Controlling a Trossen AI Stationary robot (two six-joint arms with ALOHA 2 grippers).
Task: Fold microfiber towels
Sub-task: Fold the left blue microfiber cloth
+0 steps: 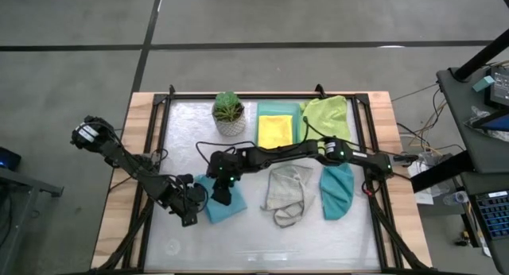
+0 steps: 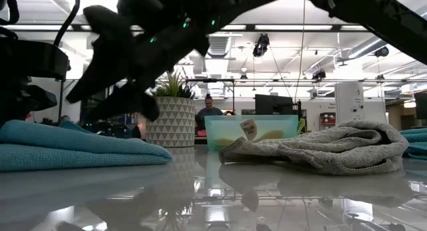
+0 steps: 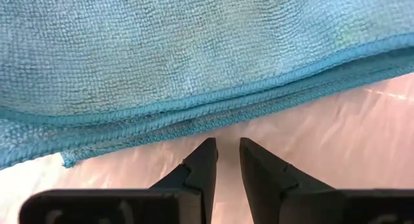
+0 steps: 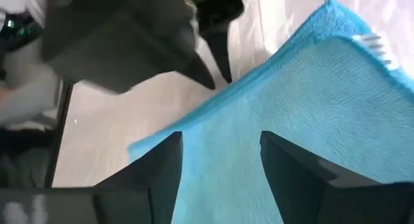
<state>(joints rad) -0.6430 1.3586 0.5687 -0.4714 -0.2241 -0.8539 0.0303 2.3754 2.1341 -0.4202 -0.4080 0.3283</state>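
I count five microfiber towels from here: a light blue towel (image 1: 223,205) at about 7 o'clock of the table's centre, a pale grey towel (image 1: 286,191) near 5 o'clock, a teal towel (image 1: 337,191) toward 4 o'clock, a yellow towel (image 1: 275,130) at 12 o'clock and a lime green towel (image 1: 327,116) at 1 o'clock. I see one potted plant (image 1: 229,113) at 11 o'clock. I make out one mint tray (image 1: 278,109), I think, mostly hidden under the yellow one. Two arms, two grippers: left gripper (image 1: 188,200), right gripper (image 1: 222,192).
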